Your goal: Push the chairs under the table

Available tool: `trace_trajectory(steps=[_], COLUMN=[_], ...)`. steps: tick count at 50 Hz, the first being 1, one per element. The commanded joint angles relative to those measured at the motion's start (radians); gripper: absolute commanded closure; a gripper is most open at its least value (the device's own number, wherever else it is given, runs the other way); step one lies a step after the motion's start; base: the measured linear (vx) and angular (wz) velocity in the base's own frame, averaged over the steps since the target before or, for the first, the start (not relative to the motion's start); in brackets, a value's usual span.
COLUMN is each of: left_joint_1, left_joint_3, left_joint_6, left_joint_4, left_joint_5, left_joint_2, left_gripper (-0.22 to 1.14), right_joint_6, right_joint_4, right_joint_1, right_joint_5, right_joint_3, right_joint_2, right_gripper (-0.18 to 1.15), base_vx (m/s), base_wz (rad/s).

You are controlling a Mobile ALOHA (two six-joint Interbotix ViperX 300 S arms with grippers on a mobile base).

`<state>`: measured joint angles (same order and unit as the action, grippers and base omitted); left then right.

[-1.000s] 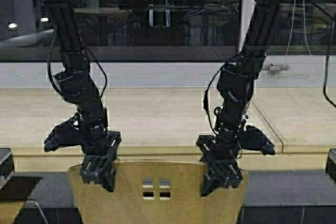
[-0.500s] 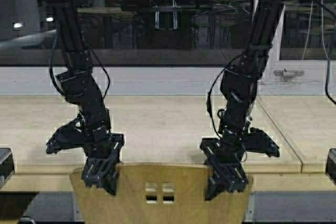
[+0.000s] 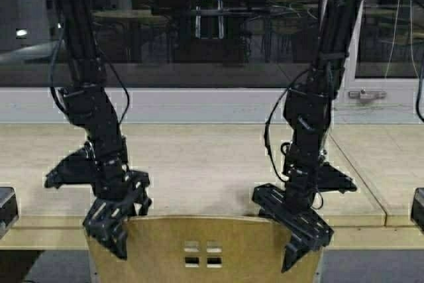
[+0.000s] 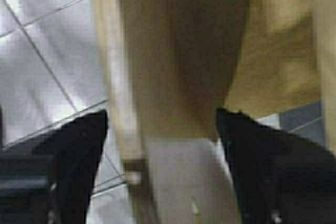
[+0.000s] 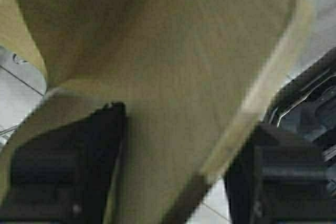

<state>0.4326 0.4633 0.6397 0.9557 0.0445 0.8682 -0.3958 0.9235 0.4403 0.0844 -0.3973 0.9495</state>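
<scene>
Plywood chair (image 3: 205, 250) (one), at one table (image 3: 199, 157), left fingers (image 3: 109, 220) and right fingers (image 3: 301, 230) spread, straddling backrest corners.

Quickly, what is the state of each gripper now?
Left gripper: open, jaws astride the yellow-tan plywood chair's backrest corner.
Right gripper: open, jaws astride the backrest's other corner.

Dark window (image 3: 199, 31), grey tiled floor (image 4: 47, 61)
</scene>
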Motion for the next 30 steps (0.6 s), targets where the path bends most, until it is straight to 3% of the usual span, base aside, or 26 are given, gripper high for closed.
trace_trajectory(steps=[1, 30], left_joint_1=[0.014, -0.029], left_joint_3=[0.006, 0.227], left_joint_6=[0.006, -0.031], left_joint_4=[0.015, -0.003], left_joint_5=[-0.038, -0.081], left_joint_2=[-0.081, -0.502], left_gripper=[-0.02, -0.02], right_joint_6=[-0.011, -0.026], right_joint_4=[0.011, 0.023], right_joint_1=[-0.002, -0.012], right_joint_5=[0.015, -0.008], right_joint_3=[-0.028, -0.301], right_joint_2=[-0.077, -0.558], right_gripper=[0.13, 0.13], base_vx=[-0.01, -0.01], base_wz=[0.0, -0.01])
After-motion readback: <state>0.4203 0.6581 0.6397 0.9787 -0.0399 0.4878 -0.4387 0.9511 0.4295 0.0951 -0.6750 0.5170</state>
